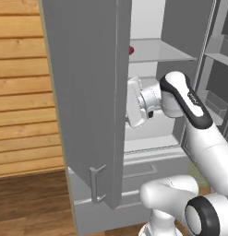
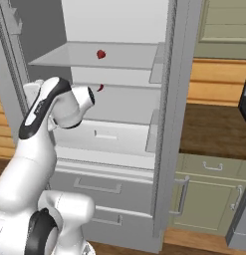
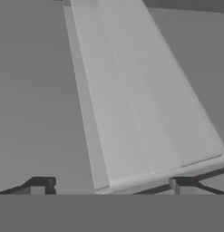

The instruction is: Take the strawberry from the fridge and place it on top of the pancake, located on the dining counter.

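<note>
**Hand view: end effector wide open behind the fridge's left door**

Right base view shows the fridge with its doors open. The little red strawberry sits on a white shelf up high. The arm reaches to the inner side of the left door. The end effector holds nothing, and its two dark fingertips stand far apart.
</note>
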